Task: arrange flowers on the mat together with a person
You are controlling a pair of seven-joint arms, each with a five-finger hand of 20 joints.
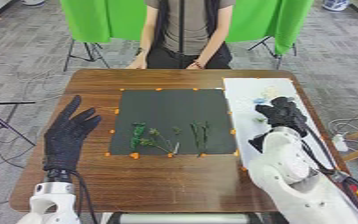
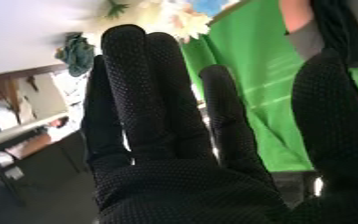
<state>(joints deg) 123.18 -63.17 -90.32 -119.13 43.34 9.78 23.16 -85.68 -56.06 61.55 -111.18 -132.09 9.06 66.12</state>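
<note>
My right hand [image 1: 285, 112] is over the white mat [image 1: 243, 89], fingers straight and thumb well apart from them, the pale flowers [image 1: 270, 92] and blue flower [image 1: 260, 101] near my fingertips. To its left, green sprigs [image 1: 138, 134] lie on the dark mat [image 1: 171, 107]; beyond them is my left hand [image 1: 64, 146], fingers straight and spread.

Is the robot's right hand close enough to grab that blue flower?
Probably yes. The right hand is over the white sheet, close to the blue flower, with straight fingers, and nothing seems to be in between.
</note>
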